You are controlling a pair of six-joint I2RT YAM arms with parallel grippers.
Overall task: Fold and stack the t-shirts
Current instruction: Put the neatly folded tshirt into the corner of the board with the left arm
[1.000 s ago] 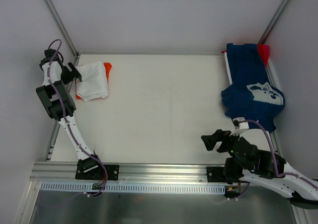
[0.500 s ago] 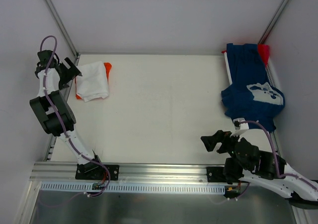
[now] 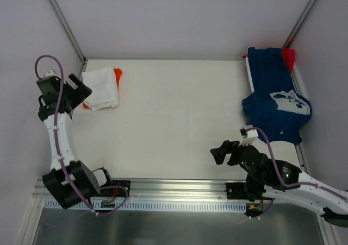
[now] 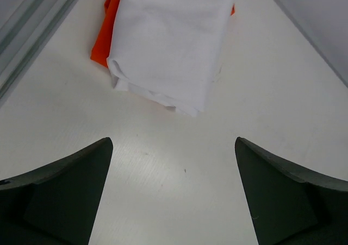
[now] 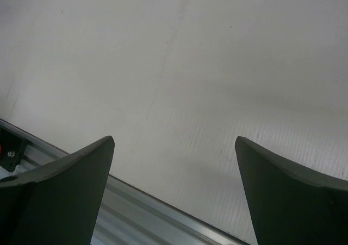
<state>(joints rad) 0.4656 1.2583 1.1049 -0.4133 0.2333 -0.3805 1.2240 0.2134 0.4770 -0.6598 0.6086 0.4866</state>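
A folded white t-shirt (image 3: 102, 88) lies on a folded orange t-shirt (image 3: 118, 72) at the far left of the table. The left wrist view shows the white one (image 4: 174, 38) with orange (image 4: 102, 38) sticking out along its left side. My left gripper (image 3: 82, 91) is open beside the stack's left edge, and nothing sits between its fingers (image 4: 173, 142). A crumpled navy t-shirt with white print (image 3: 277, 101) lies at the far right, a red one (image 3: 289, 55) peeking out behind it. My right gripper (image 3: 222, 151) is open over bare table (image 5: 174, 139), left of the navy shirt.
An aluminium rail (image 3: 163, 186) runs along the near table edge and shows in the right wrist view (image 5: 136, 201). Another rail (image 4: 32, 22) borders the left side. White walls enclose the table on three sides. A white rack (image 3: 298, 85) lies under the navy shirt.
The left arm has swung back, its elbow dropping toward the base, and its gripper has drawn slightly away from the stack. The right gripper has shifted a little left.
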